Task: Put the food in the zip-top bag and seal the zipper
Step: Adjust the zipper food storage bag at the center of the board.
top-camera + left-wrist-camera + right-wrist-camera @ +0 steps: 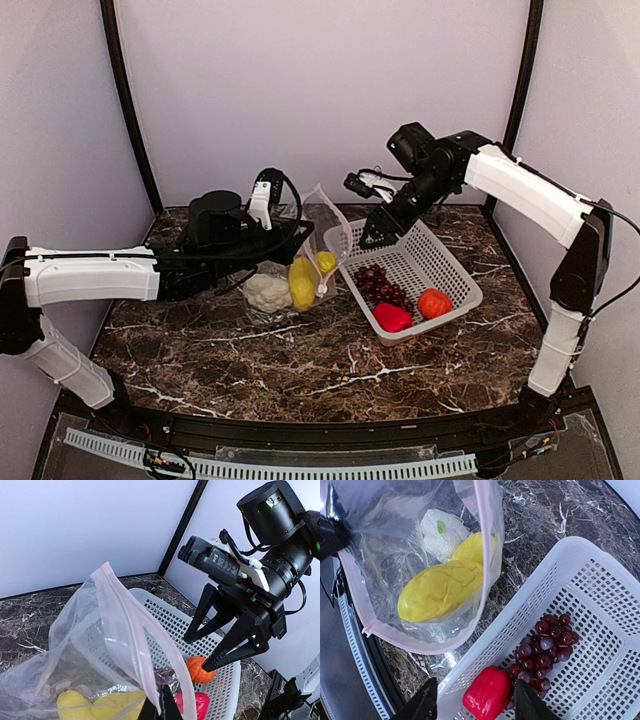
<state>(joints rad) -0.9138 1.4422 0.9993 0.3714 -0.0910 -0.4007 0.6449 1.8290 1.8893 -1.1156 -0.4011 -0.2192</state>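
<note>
My left gripper [298, 236] [161, 707] is shut on the rim of the clear zip-top bag [318, 225] [395, 540] and holds its mouth up and open. The pinkish zipper [131, 625] [482, 545] runs along that rim. Inside the bag lie the white cauliflower [267, 292] [442, 532] and two yellow pieces [302, 283] [437, 592]. The grape bunch [383, 284] [547, 650], red pepper [392, 317] [487, 692] and orange-red tomato [434, 302] [199, 669] lie in the basket. My right gripper [375, 240] [476, 705] [196, 654] hangs open above the basket's left end, over the pepper, holding nothing.
The white perforated basket [440, 262] [600, 585] [170, 625] stands on the marble table [300, 360] just right of the bag, nearly touching it. Walls close the back and both sides. Both arms meet over the bag and the basket's near corner.
</note>
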